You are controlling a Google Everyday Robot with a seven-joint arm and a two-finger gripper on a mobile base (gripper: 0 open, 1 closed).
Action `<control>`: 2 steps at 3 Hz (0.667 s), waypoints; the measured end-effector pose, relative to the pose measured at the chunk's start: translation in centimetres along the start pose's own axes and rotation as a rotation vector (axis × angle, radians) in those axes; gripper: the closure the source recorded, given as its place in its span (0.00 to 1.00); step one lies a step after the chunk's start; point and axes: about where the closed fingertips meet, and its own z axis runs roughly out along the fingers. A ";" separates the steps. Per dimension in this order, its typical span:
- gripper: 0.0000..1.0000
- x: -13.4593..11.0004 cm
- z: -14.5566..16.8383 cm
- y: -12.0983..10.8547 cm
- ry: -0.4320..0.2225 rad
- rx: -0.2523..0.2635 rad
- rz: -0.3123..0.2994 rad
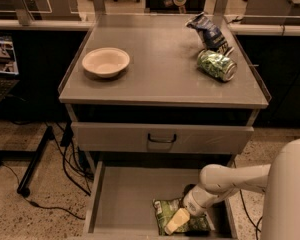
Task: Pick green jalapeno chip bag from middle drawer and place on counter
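Your hand (pixel 177 221) lies on the one green chip bag (pixel 163 209) in the open drawer (pixel 124 199). Whether it is clamped, you can't tell. The bag's print is unreadable.

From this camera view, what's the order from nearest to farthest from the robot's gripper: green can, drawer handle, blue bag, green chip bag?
1. Chip bag, right under the gripper in the open drawer.
2. Handle, on the shut drawer above.
3. Can, right side of the counter.
4. Blue bag, behind the can, back right.
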 end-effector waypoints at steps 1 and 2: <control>0.00 -0.4 0.5 0.2 0.006 -0.005 -0.018; 0.00 -0.4 0.6 0.3 0.009 -0.005 -0.018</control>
